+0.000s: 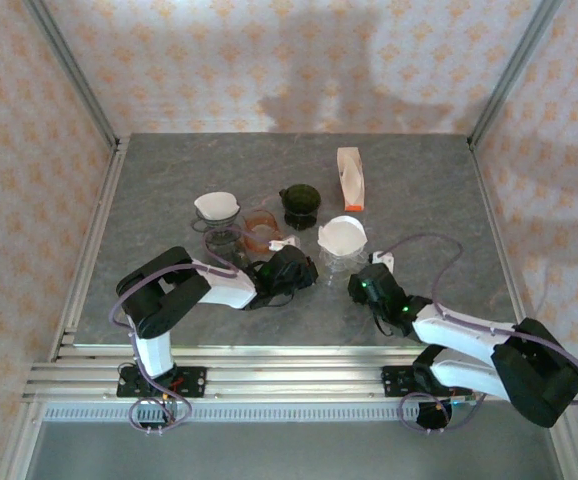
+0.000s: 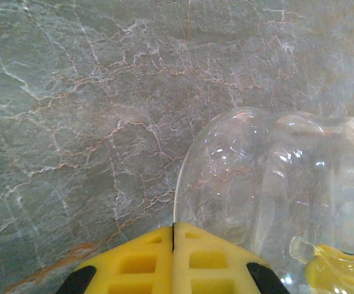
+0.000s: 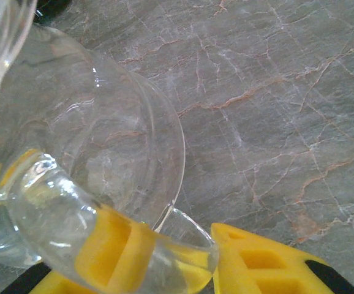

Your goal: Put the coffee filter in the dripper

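Note:
A clear glass dripper (image 1: 341, 250) stands mid-table with a white coffee filter (image 1: 341, 234) sitting in its cone. My right gripper (image 1: 368, 278) is shut on the dripper's glass handle (image 3: 60, 214), with a yellow finger on either side of it (image 3: 183, 245). In the right wrist view the dripper's round base (image 3: 122, 147) rests on the marble. My left gripper (image 1: 303, 264) sits just left of the dripper, jaws shut with nothing between them (image 2: 173, 229). In the left wrist view its tips lie right at the rim of the clear dripper (image 2: 275, 184).
A second dripper with a white filter (image 1: 216, 207) stands at the left. An orange-brown dripper (image 1: 261, 229) and a dark green one (image 1: 299, 203) are behind my left gripper. A white-and-orange filter pack (image 1: 350, 178) lies further back. Metal rails frame the table (image 1: 169, 180).

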Controlling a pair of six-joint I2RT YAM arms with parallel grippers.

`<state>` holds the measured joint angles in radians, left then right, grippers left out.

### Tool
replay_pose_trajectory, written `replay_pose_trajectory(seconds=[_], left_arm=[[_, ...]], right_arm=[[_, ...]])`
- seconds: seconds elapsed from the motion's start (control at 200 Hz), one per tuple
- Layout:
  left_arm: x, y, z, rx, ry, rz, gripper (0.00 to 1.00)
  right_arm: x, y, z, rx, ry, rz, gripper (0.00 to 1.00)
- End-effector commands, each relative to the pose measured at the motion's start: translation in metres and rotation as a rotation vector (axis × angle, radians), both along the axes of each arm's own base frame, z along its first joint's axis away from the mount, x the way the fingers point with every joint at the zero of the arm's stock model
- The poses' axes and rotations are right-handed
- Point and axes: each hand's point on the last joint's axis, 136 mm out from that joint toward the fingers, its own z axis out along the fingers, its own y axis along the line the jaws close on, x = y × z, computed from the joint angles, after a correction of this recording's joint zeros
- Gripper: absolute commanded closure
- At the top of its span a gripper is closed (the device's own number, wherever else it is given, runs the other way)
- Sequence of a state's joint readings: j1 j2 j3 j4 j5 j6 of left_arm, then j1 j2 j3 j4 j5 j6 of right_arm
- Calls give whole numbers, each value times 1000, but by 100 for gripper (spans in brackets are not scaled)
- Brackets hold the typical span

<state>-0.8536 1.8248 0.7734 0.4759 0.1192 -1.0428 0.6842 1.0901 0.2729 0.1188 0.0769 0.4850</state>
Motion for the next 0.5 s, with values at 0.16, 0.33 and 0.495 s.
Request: replay_pose_trajectory(seconds=[0.16,0.33,0.495], left_arm=[[-6,-8,1,-47,-10,-34,100],[-9,-8,0,-54,-7,-32,100],[-14,-11,0,-50,-10,-37,100]], right_arm=[[6,14,14,52,-38,39,68],[6,14,14,53,-37,36,68],[6,13,14,54,-36,29,68]])
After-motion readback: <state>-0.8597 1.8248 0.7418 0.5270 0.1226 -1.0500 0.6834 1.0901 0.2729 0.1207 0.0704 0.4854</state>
